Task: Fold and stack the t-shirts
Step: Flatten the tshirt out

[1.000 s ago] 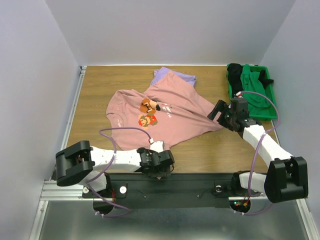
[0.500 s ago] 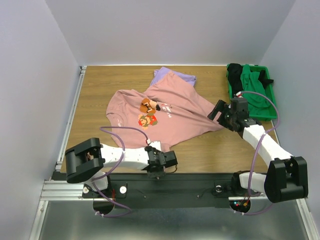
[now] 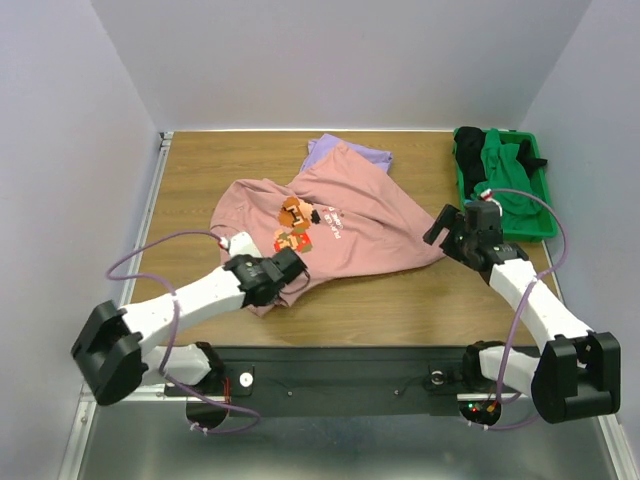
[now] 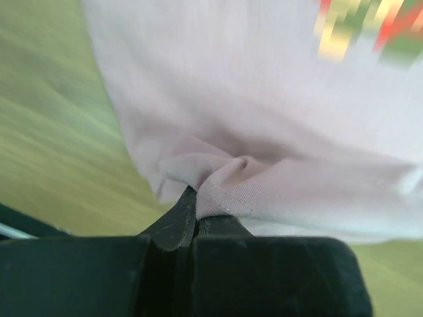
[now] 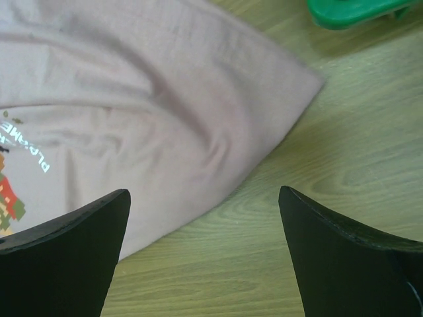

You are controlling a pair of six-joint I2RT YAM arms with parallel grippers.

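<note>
The dusty-pink t-shirt (image 3: 350,220) with the orange-brown cartoon print lies spread across the middle of the wooden table. My left gripper (image 3: 298,269) sits on its near hem, just below the print. In the left wrist view that gripper (image 4: 196,206) is shut on a bunched fold of the pink t-shirt (image 4: 264,112). The lavender t-shirt (image 3: 347,152) peeks out from under the pink one at the back. My right gripper (image 3: 440,226) hovers by the pink shirt's right corner. In the right wrist view it (image 5: 205,198) is open over bare wood beside the pink cloth (image 5: 145,99).
A green bin (image 3: 545,225) holding dark and green clothes stands at the back right; its corner (image 5: 350,10) shows in the right wrist view. Grey walls enclose the table on three sides. A metal rail (image 3: 145,220) runs along the left edge.
My left gripper has shut on the pink shirt's near hem and moved from the table's front edge back and to the left, pulling the hem with it. The right arm shifted only slightly.
</note>
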